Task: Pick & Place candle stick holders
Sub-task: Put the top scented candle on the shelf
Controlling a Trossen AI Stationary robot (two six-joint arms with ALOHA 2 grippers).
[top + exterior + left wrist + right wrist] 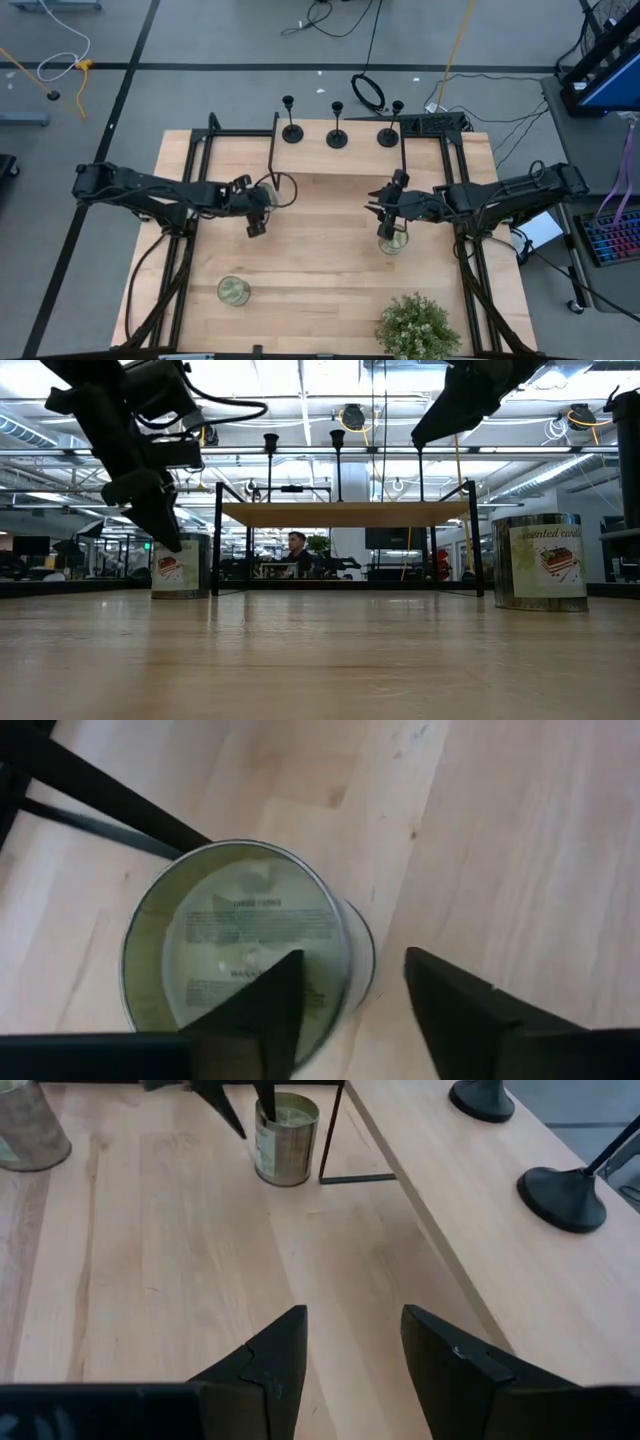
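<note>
Three matte-black candle stick holders stand upright on their round bases on the raised wooden shelf at the table's far side. Two of the bases show in the right wrist view. My left gripper is open, pointing down at a tin candle beside the shelf's left leg. One finger is over the tin's mouth and the other is outside its wall. My right gripper is open and empty, raised over the table near the shelf's right leg. My left gripper stands astride the tin candle's wall from above, pointing down. I cannot tell whether either finger touches it. The tin stands upright on the table.
A second tin candle stands under my right arm, and a third stands near the front left. A leafy potted plant stands at the front right. The shelf's thin black legs rise from the table. A person sits far behind the table.
</note>
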